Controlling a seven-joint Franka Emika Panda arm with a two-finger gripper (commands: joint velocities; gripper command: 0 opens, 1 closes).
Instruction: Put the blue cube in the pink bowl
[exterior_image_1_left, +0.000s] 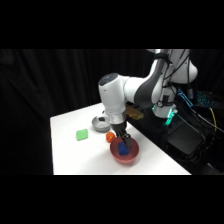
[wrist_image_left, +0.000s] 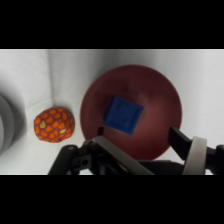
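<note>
In the wrist view, reading left to right: a grey bowl (wrist_image_left: 7, 125) shows as a curved edge at the far left, well apart from the fingers. Next is an orange ball (wrist_image_left: 54, 124), resting on the counter (wrist_image_left: 210, 75) just outside the rim of the pink bowl (wrist_image_left: 162, 100).

The blue cube (wrist_image_left: 123, 115) lies inside the pink bowl, on its floor, left of the bowl's centre. Its top face is turned so that its edges run diagonally to the finger line.

The gripper (wrist_image_left: 145, 145) is spread apart. One finger lies at lower left, close to the cube's lower corner; the other finger (wrist_image_left: 182, 140) lies at lower right, well clear of the cube. Neither finger presses on the cube, so the cube appears released. The cube lies ahead of the gap and nearer the left finger.

In the side view, the gripper (exterior_image_1_left: 122, 142) hangs directly over the pink bowl (exterior_image_1_left: 131, 156), with the blue cube (exterior_image_1_left: 122, 148) just below the fingertips. A green block (exterior_image_1_left: 82, 134) lies to the left, well apart.

Judgement: placement appears complete. The coming move is a straight lift; the left finger's closeness to the cube is the one clearance to watch.
</note>
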